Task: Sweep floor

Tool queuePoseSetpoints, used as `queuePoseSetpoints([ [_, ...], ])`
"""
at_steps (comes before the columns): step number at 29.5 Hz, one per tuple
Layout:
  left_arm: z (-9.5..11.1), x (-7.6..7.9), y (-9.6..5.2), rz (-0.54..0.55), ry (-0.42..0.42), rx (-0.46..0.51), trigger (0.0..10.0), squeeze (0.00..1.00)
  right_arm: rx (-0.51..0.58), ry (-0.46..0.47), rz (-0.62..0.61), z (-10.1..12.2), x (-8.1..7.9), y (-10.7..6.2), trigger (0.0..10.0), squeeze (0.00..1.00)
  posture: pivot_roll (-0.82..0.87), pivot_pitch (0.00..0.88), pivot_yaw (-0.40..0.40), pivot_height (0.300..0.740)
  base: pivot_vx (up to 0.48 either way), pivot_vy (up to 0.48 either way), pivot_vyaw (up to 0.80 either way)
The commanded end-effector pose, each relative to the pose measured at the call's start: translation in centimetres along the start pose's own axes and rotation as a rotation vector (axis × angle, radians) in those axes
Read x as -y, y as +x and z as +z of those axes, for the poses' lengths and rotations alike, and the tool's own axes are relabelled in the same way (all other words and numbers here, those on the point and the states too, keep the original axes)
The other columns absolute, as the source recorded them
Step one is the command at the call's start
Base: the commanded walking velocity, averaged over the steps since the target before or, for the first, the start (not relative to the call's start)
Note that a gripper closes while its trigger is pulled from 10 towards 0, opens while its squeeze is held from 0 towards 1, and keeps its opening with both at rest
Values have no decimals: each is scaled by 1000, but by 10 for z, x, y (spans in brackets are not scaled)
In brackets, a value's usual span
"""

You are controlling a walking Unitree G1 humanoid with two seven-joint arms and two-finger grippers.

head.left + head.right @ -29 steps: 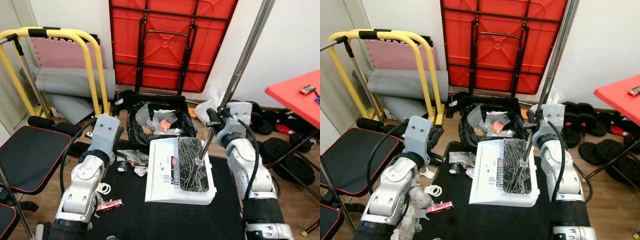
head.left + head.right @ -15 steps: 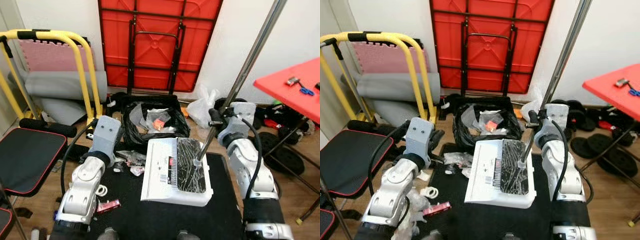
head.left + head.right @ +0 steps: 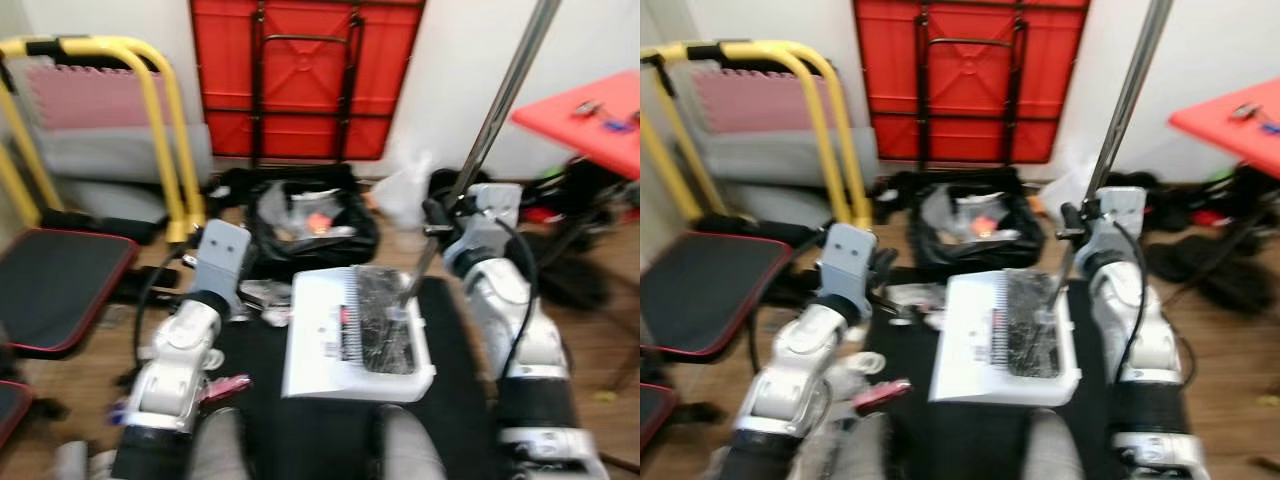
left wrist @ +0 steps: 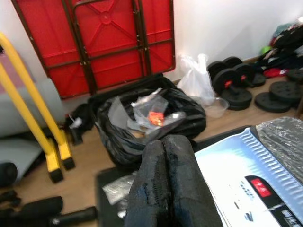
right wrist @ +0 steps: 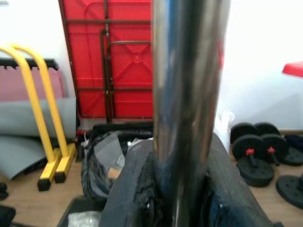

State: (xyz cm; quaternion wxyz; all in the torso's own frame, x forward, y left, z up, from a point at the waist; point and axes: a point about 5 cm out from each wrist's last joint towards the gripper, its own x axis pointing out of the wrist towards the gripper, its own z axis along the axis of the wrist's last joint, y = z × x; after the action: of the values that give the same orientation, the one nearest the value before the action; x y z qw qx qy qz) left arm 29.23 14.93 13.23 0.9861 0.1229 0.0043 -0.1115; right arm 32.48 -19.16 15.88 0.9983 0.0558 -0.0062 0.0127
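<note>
Wooden flooring runs across a cluttered room, with a black floor mat (image 3: 330, 440) under the robot and a folded red table (image 3: 300, 75) leaning on the white wall behind. At the far left stand a yellow tubular frame (image 3: 150, 100) and a black padded bench with red trim (image 3: 55, 290). Next comes the left gripper (image 4: 164, 142), raised over the mat's left edge with its two black fingers pressed together and holding nothing. Scraps of litter (image 3: 902, 300) lie on the floor just beside it. Beyond, against the red table, sits a black rubbish bag (image 4: 142, 118) stuffed with plastic waste. In the middle, on the mat, lies a white plastic dustpan with a black brush head in it (image 3: 355, 335). From it a shiny metal pole (image 3: 480, 140) rises tilted toward the upper right. The right gripper (image 5: 182, 165) is clamped around that pole, its fingers on either side. Black dumbbell weights (image 4: 236, 92) and a red tabletop (image 3: 590, 110) fill the right.
</note>
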Motion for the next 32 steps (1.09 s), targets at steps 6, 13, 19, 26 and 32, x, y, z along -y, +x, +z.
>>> queuePoseSetpoints([
  [6,-2,0,-1,5,10,-10,10000,0,84,8,25,19,-5,5,10000,0,-111,28,-134,580,0,0,0],
  [13,-2,0,-1,4,13,-10,10000,0,88,8,21,19,-4,5,10000,0,-111,33,-130,550,0,0,0],
  [19,-2,-1,-1,3,15,-9,10000,0,95,-2,15,20,-2,5,10000,0,-110,39,-129,530,0,0,0],
  [26,-2,-1,-2,1,15,-9,10000,0,120,-41,-23,26,8,10,10000,0,-108,46,-126,505,0,0,0],
  [32,-1,-1,-3,-2,17,-9,10000,0,141,-65,-52,34,18,13,10000,0,-107,52,-125,485,0,0,0],
])
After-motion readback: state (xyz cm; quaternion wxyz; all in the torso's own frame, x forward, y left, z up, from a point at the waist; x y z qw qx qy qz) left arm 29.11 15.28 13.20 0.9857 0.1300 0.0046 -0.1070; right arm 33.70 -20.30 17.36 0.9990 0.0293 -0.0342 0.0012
